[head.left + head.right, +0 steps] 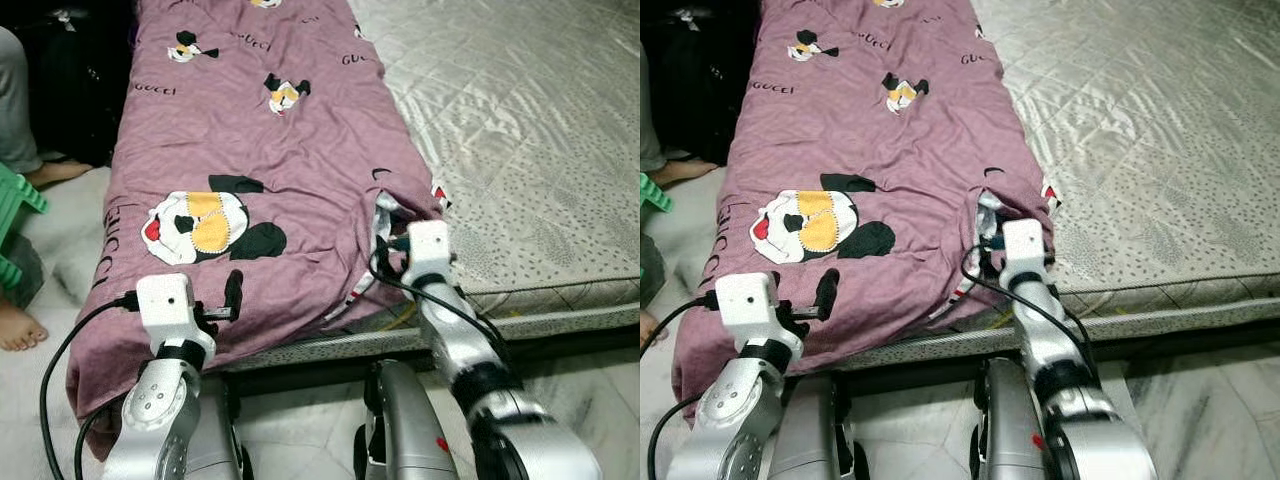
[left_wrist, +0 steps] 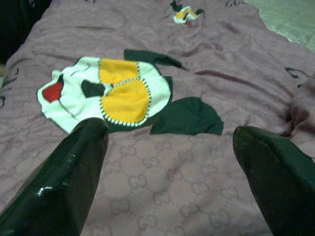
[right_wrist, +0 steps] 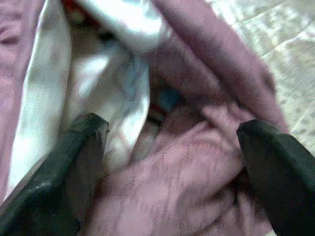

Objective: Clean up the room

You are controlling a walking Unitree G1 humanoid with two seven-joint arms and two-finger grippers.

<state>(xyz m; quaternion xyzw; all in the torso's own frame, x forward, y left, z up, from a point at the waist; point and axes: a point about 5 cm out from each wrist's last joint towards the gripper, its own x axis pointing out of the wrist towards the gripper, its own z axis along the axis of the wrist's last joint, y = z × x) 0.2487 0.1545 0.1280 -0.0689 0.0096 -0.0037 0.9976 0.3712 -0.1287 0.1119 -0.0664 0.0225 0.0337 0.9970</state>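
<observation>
Purple quilt [image 1: 270,150] is lying along the bed [image 1: 520,150], its near end hanging over the edge at 6 o'clock. Right hand [image 3: 167,147] is pushing wide-open fingers into the bunched, turned-back corner at 4 o'clock, likely to seize it for straightening. Left hand [image 2: 170,157] is hovering open over the 7 o'clock end, gripping nothing, seemingly ready for that side.

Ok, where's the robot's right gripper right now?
In the head views the right gripper is at the near right corner of the purple quilt, where it bunches at the mattress edge; its open fingers straddle the folds.
</observation>
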